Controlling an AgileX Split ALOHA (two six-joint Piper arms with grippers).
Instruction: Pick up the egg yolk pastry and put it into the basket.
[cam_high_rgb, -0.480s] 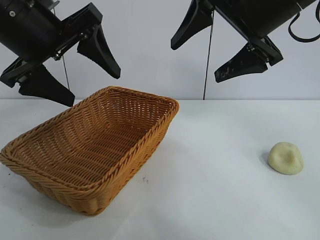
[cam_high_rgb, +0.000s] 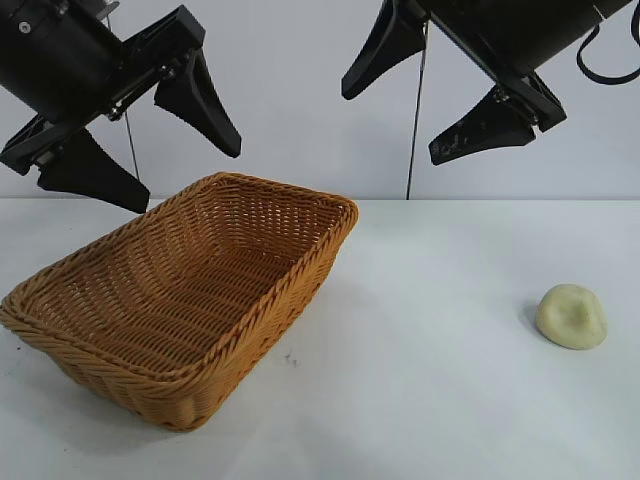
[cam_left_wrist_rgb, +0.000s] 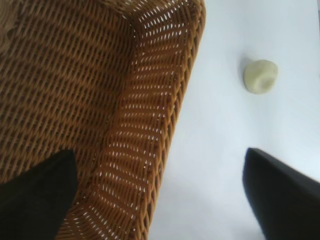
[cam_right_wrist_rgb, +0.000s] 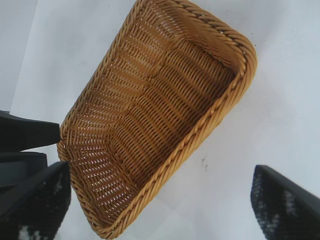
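The egg yolk pastry (cam_high_rgb: 571, 316), a small pale cream-yellow lump with a dent, lies on the white table at the right; it also shows in the left wrist view (cam_left_wrist_rgb: 260, 76). The golden-brown wicker basket (cam_high_rgb: 300, 262) stands empty at the left; it also shows in the left wrist view (cam_left_wrist_rgb: 165, 135) and the right wrist view (cam_right_wrist_rgb: 210, 125). My left gripper (cam_high_rgb: 145, 150) hangs open and empty high above the basket's far left. My right gripper (cam_high_rgb: 395, 120) hangs open and empty high above the table's middle, well up and left of the pastry.
The white table (cam_high_rgb: 420, 380) lies between basket and pastry, with a small dark speck (cam_high_rgb: 288, 357) by the basket's near corner. A thin vertical cable (cam_high_rgb: 413, 130) hangs before the white back wall.
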